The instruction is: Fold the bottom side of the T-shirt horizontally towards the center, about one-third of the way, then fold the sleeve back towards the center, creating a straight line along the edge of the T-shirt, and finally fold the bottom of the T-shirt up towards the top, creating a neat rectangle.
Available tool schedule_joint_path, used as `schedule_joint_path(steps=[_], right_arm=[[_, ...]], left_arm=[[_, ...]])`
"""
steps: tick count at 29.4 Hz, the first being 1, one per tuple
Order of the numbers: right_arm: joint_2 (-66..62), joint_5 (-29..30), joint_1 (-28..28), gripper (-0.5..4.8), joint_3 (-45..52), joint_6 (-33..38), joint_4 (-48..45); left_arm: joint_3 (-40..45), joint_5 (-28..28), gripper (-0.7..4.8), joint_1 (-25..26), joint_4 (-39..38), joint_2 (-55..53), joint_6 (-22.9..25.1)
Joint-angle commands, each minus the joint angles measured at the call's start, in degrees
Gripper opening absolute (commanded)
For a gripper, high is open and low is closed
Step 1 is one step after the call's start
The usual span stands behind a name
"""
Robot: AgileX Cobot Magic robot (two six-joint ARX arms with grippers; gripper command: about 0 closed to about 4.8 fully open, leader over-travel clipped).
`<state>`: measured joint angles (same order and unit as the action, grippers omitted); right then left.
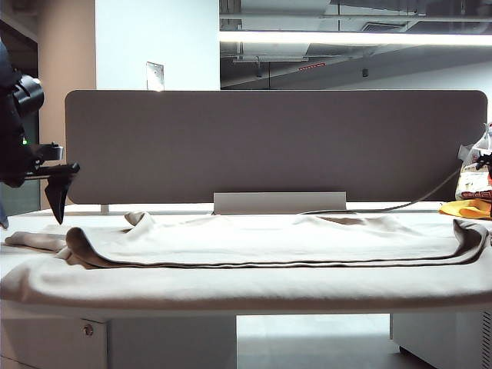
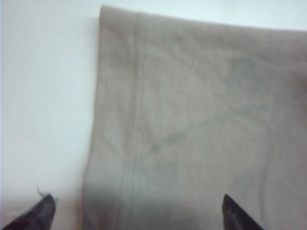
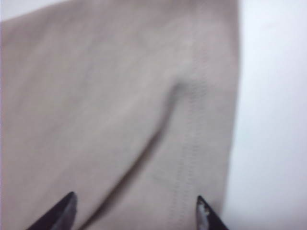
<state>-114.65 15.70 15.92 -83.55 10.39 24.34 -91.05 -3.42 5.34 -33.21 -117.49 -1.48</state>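
The large plain beige-cream cotton T-shirt (image 1: 254, 254) lay spread across almost the whole white counter (image 1: 108, 209), its nearest edge draped over the front lip. One long side was already doubled over toward the middle, leaving a rounded fold line running across the cloth, with a loose flap bunched at the left end.

The left pincer (image 2: 136, 211) hung over a stitched edge of the shirt, its two dark tips spread wide with nothing between them: one tip over bare counter, the other over cloth. In the exterior view the left pincer (image 1: 58, 192) stood above the shirt's left end, clear of it. The right pincer (image 3: 136, 211) hovered likewise over a hemmed edge (image 3: 192, 124), tips apart and empty; both wrist pictures were blurred, so which hem this was could not be said for sure, and that arm itself was barely visible from outside.

To do the step well, each pincer would likely need to come down straddling its edge, pinch all the layers there, then lift and carry in step so the new crease stays straight.

Beyond the shirt stood a grey divider panel (image 1: 277, 146), and a small yellow-orange cloth (image 1: 469, 207) lay at the far right.
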Motion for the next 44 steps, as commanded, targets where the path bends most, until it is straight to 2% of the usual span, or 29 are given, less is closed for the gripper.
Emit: schedule_joint_path(steps=[1, 14, 18, 21, 24, 25, 27, 28, 29, 30, 32, 33, 34, 41, 44], right_arm=[[0.24, -2.34, 0.85, 3.17, -1.25, -1.70, -0.90], [-4.52, -2.60, 2.23, 3.16, -4.00, -1.62, 0.72], [-6.45, -2.51, 2.05, 3.15, -4.94, -1.60, 0.55], [-7.32, -2.34, 1.92, 3.14, -5.07, -1.36, 0.39], [-8.35, -0.72, 1.07, 2.91, -5.29, -1.18, 0.94], [-8.59, -0.59, 0.83, 2.90, -5.31, -1.18, 1.01], [-8.87, -0.44, 0.17, 2.46, -5.31, -1.16, 1.14], [-8.96, -0.50, 0.13, 1.99, -5.31, -1.20, 1.14], [-9.01, -0.39, 0.00, 1.76, -5.31, -1.20, 1.09], [-9.01, -0.33, -0.13, 1.01, -5.31, -1.22, 1.11], [-9.01, -0.31, -0.13, 0.28, -5.31, -1.31, 1.09], [-9.01, -0.31, -0.11, 0.09, -5.33, -1.49, 1.09], [-8.98, -0.04, -0.11, 0.06, -5.33, -1.66, 1.09], [-6.49, 3.74, -0.11, -0.04, -5.53, -1.62, -0.22], [-3.87, 4.15, -0.11, -0.04, -5.53, -1.60, 0.00]], left_arm=[[-1.86, 0.70, 4.79, -0.04, -0.39, -1.86, 0.85], [-4.90, 0.66, 4.79, -0.13, -2.51, -5.88, 1.11], [-4.87, -0.68, 3.93, -0.15, -3.23, -5.90, 1.07], [-4.87, -0.90, 3.90, -0.68, -3.45, -5.90, 1.05], [-4.87, -0.92, 2.55, -2.03, -3.98, -6.21, 1.79], [-4.85, -0.90, 2.33, -2.49, -4.09, -6.23, 2.03], [-4.85, -0.74, 1.91, -3.39, -4.00, -6.58, 2.10], [-4.85, -0.68, 1.44, -3.67, -3.98, -6.73, 2.12], [-4.85, -0.68, 1.22, -3.72, -3.93, -6.82, 2.12], [-4.85, -0.68, 0.87, -3.72, -3.96, -6.91, 2.14], [-4.85, -0.66, 0.42, -3.63, -3.98, -6.91, 2.82], [-4.85, -0.61, 0.17, -3.52, -3.96, -6.91, 3.41], [-4.87, -0.35, -0.06, -3.34, -3.98, -6.88, 4.66], [-4.90, -0.48, -0.06, -3.02, -4.11, -4.66, 6.21], [-4.90, -3.02, -0.06, -4.02, -3.80, -1.53, 6.19]])
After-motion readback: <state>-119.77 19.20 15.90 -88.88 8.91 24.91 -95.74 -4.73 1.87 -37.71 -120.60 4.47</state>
